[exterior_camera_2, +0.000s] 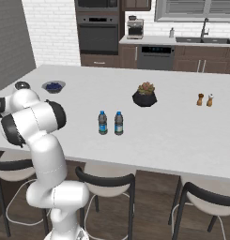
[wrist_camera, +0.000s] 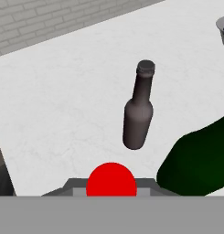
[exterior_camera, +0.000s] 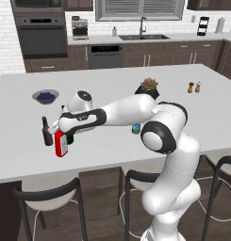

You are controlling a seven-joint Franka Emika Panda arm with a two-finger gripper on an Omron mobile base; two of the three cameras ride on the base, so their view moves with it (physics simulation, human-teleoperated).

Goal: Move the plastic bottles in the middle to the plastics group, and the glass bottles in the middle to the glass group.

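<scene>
My gripper [exterior_camera: 63,133] is shut on the cap of the red glass bottle [exterior_camera: 61,144], which hangs upright at the counter's left front; its red cap [wrist_camera: 111,179] sits between the fingertips. I cannot tell whether its base touches the counter. Of the glass group, the brown bottle [exterior_camera: 47,132] [wrist_camera: 138,114] stands just left of it, and the dark green wine bottle [exterior_camera: 70,139] [wrist_camera: 195,157] is right behind, mostly hidden by the hand. Two small plastic bottles [exterior_camera_2: 103,123] [exterior_camera_2: 118,123] stand side by side mid-counter; one [exterior_camera: 136,128] peeks from behind the arm.
A bowl of blueberries [exterior_camera: 45,96] [exterior_camera_2: 53,86] sits at the back left. A potted plant [exterior_camera: 149,85] [exterior_camera_2: 145,94] and two shakers [exterior_camera: 194,87] [exterior_camera_2: 204,99] stand further right. Stools [exterior_camera: 46,195] line the counter's front edge [exterior_camera: 65,169].
</scene>
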